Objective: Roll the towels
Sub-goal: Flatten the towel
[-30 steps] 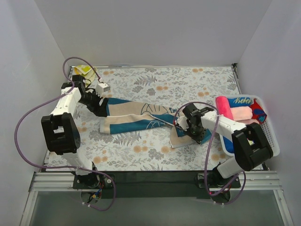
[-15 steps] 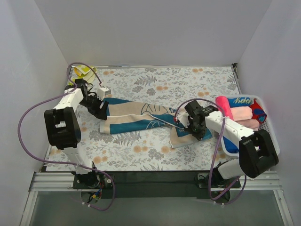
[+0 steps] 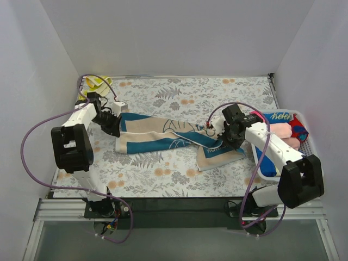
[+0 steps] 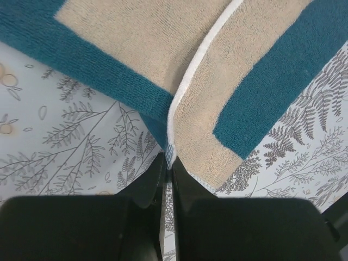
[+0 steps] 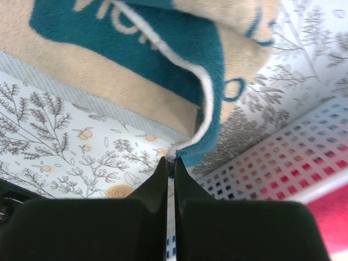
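A tan-and-blue towel (image 3: 163, 136) lies stretched across the floral cover, folded lengthwise. My left gripper (image 3: 116, 129) is shut on its left end; in the left wrist view the white hem (image 4: 179, 103) runs down into the closed left gripper (image 4: 169, 161). My right gripper (image 3: 224, 142) is shut on the towel's right corner, lifted off the cover. In the right wrist view the white-edged blue corner (image 5: 209, 117) hangs pinched in the right gripper (image 5: 173, 162). Rolled pink and red towels (image 3: 274, 130) lie in the white basket (image 3: 312, 157). A yellow towel (image 3: 95, 82) sits at the back left.
The white slotted basket (image 5: 283, 157) stands close to the right of my right gripper. The floral cover (image 3: 179, 179) spans the table. White walls close in the back and both sides.
My left gripper has closed on the towel's left end. My right gripper has risen and moved back, lifting the towel's right corner with it.
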